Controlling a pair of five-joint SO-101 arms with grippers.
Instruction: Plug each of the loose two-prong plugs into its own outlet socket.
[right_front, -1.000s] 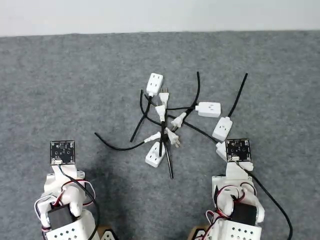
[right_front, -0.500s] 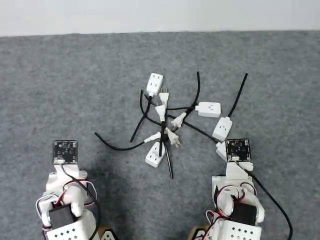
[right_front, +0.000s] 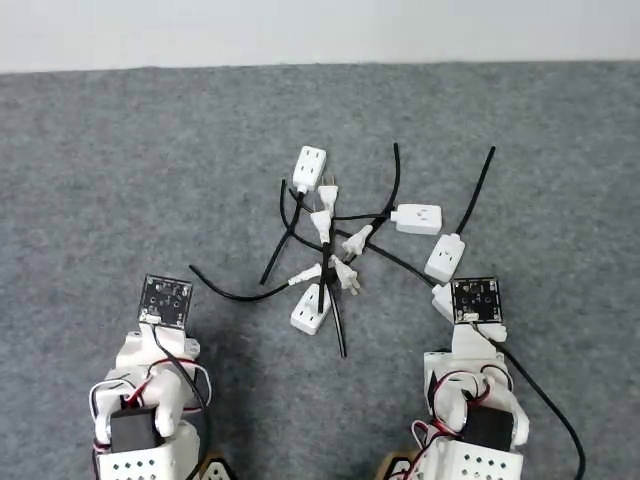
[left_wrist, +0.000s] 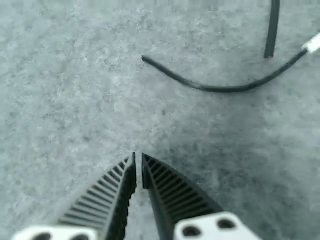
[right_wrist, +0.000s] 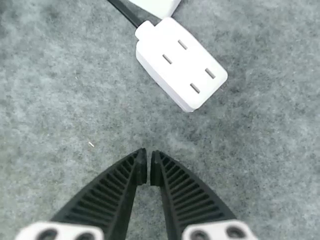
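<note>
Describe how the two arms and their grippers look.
The left arm and right arm are white shells around black motors, with red, white and black wires, each carrying a square black circuit board. The left gripper and right gripper have black ribbed fingers.

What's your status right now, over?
Left end effector shut, empty. Right end effector shut, empty, white socket just ahead. Plugs loose in tangle mid-table. Black cords criss-cross them.
</note>
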